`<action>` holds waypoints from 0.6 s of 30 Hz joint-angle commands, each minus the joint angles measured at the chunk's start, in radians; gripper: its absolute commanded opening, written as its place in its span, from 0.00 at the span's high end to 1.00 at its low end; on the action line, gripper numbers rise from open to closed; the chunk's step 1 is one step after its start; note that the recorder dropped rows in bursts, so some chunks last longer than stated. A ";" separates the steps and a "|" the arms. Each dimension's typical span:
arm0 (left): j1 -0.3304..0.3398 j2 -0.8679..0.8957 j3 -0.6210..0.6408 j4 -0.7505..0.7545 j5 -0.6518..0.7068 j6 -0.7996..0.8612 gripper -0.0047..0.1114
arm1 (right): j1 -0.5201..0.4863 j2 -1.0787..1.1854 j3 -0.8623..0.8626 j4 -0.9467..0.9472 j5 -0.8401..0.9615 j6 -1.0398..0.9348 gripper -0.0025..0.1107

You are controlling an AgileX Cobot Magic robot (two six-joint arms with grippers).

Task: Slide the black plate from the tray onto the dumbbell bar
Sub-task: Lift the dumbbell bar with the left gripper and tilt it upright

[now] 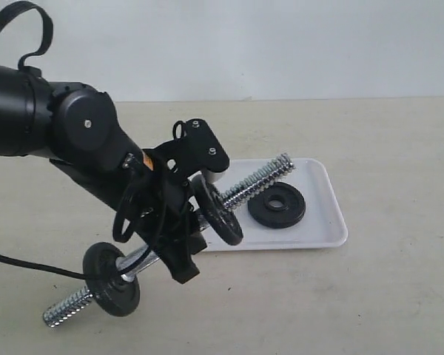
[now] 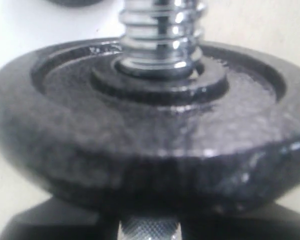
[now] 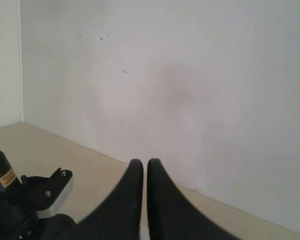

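A white wall rises behind a beige table. On the table, right of centre in the exterior view, sits the white tray. The black plate lies flat inside the tray, hub up, near the tray's middle and touching neither arm.

The left gripper is clamped around the knurled middle of the dumbbell bar, which slants from lower left to upper right. One threaded end points toward the table's near edge; the other reaches over the left part of the tray, just beside the black plate but apart from it. The pictures do not show whether either end rests on anything. 2 mounted discs sit on the bar, 1 on each side of the grip: the lower disc and the upper disc. The left wrist view looks along the bar at the upper disc, with coarse thread rising beyond its hub.

The right gripper is out of the exterior view; its wrist view shows the 2 fingers pressed nearly together, holding nothing, aimed at the wall.
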 commanded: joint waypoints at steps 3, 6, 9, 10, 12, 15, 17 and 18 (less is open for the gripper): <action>0.053 -0.141 0.032 0.061 -0.058 0.008 0.92 | -0.001 0.126 -0.008 0.003 0.057 -0.009 0.97; 0.058 -0.168 0.039 0.061 -0.060 0.008 0.92 | -0.001 0.188 -0.008 0.003 0.091 -0.032 0.97; 0.060 -0.182 0.039 0.061 -0.060 0.008 0.92 | -0.001 0.253 -0.008 0.003 0.097 -0.053 0.97; 0.060 -0.182 0.039 0.061 -0.062 0.008 0.92 | -0.001 0.275 -0.008 0.003 0.095 -0.053 0.97; 0.060 -0.184 0.039 0.061 -0.062 0.008 0.92 | -0.001 0.321 -0.010 0.003 0.095 -0.053 0.97; 0.060 -0.184 0.039 0.061 -0.062 -0.001 0.92 | -0.001 0.393 -0.031 0.003 0.085 -0.053 0.97; 0.060 -0.184 0.039 0.061 -0.062 -0.005 0.92 | -0.001 0.440 -0.056 0.003 0.053 -0.053 0.97; 0.060 -0.184 0.039 0.061 -0.060 -0.006 0.92 | -0.001 0.469 -0.077 0.003 0.036 -0.048 0.97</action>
